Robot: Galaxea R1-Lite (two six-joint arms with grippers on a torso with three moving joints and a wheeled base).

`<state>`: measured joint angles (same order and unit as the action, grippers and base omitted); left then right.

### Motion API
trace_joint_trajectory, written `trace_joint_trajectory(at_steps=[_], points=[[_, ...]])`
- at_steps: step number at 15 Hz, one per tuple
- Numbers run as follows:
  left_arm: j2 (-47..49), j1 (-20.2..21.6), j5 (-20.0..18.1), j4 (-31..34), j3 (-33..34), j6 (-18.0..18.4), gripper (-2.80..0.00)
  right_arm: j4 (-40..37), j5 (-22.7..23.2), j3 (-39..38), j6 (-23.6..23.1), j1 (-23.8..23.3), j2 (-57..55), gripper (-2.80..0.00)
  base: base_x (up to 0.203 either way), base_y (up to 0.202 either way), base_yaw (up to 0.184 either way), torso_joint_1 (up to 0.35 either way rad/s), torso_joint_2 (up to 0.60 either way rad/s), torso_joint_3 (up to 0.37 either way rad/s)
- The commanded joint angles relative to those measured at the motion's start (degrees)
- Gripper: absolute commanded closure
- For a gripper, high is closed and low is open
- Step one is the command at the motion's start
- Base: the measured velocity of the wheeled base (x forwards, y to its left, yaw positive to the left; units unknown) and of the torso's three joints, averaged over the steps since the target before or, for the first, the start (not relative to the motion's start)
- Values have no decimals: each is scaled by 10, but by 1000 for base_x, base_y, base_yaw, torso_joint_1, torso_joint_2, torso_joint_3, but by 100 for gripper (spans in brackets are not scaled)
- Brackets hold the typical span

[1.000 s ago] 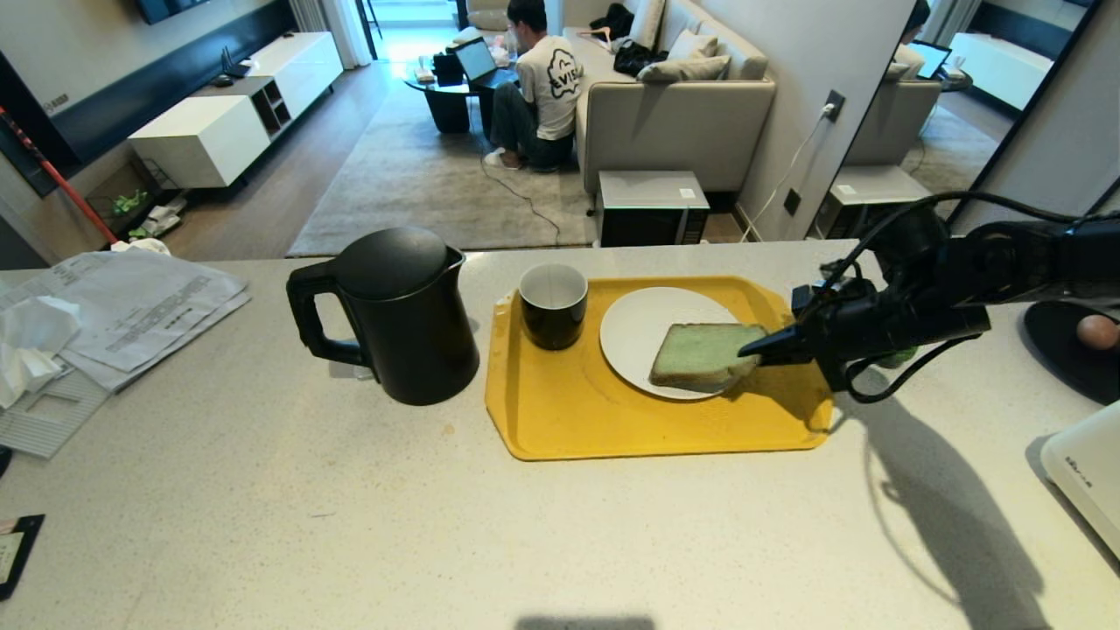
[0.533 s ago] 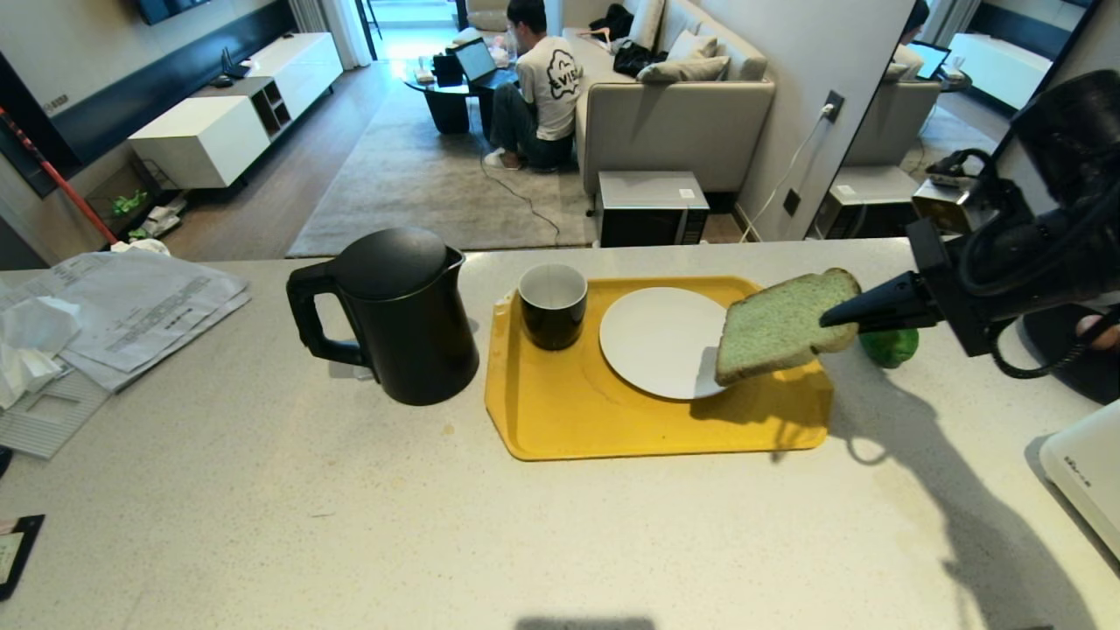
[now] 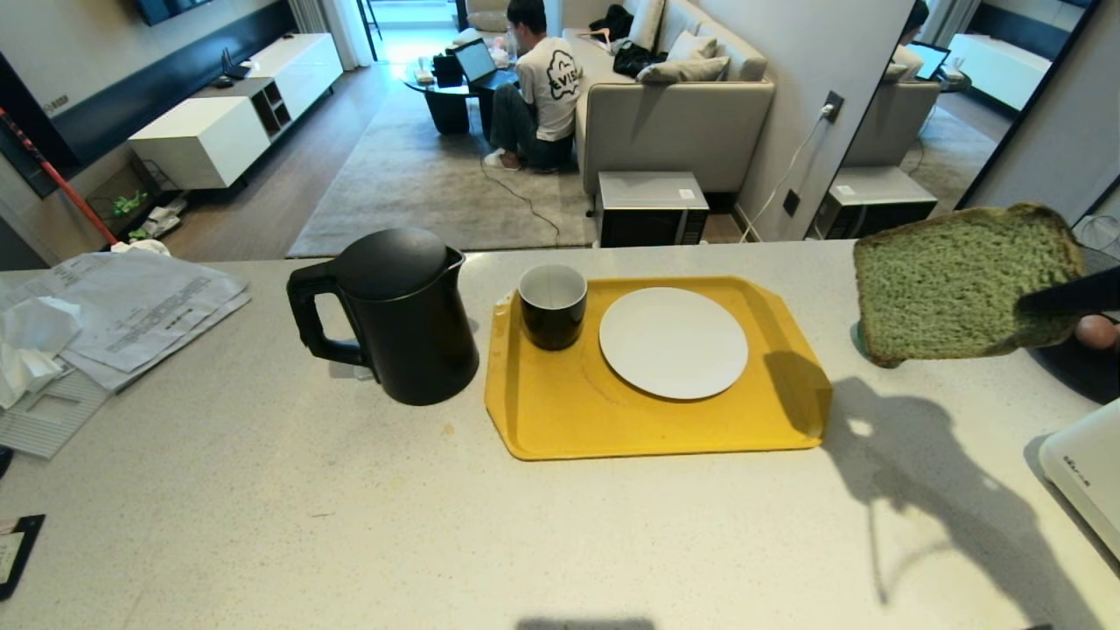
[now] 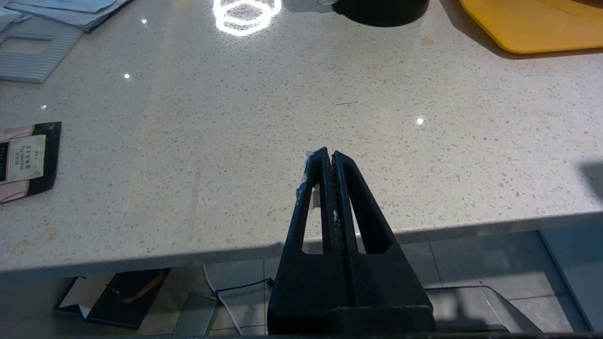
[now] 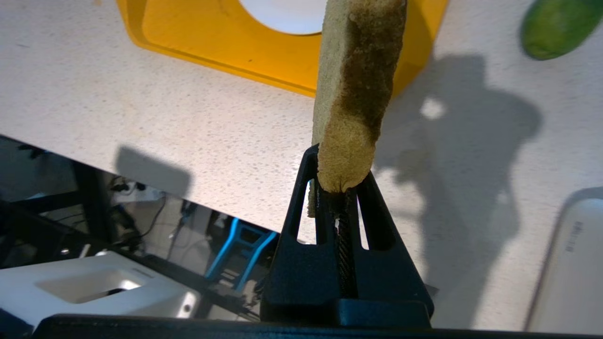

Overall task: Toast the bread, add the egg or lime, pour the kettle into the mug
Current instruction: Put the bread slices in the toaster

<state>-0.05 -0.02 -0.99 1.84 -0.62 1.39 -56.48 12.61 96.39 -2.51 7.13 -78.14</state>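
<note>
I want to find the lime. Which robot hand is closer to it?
Right. The right hand holds the bread up in the air near the lime; the left hand waits at the counter's near edge, far away.

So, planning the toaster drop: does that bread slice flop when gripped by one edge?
Probably stiff: the bread juts out unbent from the right gripper. Likely light. The crust looks pinched between the fingers, so it probably crushes easily.

One bread slice (image 3: 954, 284), one kettle (image 3: 398, 315), one mug (image 3: 552, 306), one white plate (image 3: 673, 343), one yellow tray (image 3: 612, 420), one lime (image 5: 556, 26), one egg (image 3: 1095, 332), two grippers (image 4: 328, 157) (image 5: 340, 186), one seated person (image 3: 542, 83).
</note>
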Motion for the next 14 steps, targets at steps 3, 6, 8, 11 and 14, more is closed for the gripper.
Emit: trace_joint_trajectory(at_steps=[3,6,8,11,14], points=[[0,0,0,0,0,0,0,-2,-66,0,-45,0,65,0,0,0,0,0,0,0],[0,0,0,0,0,0,0,1,-72,5,-61,0,73,0,0,0,0,161,-309,-128],[0,0,0,0,0,0,0,1,-72,6,-62,1,75,0,6,-11,135,166,-318,-146],[0,0,0,0,0,0,0,1,-74,6,-62,1,73,0,0,-10,173,179,-321,-157],[0,0,0,0,0,0,0,1,-81,-3,-60,0,73,0,0,-8,170,134,-270,-114]])
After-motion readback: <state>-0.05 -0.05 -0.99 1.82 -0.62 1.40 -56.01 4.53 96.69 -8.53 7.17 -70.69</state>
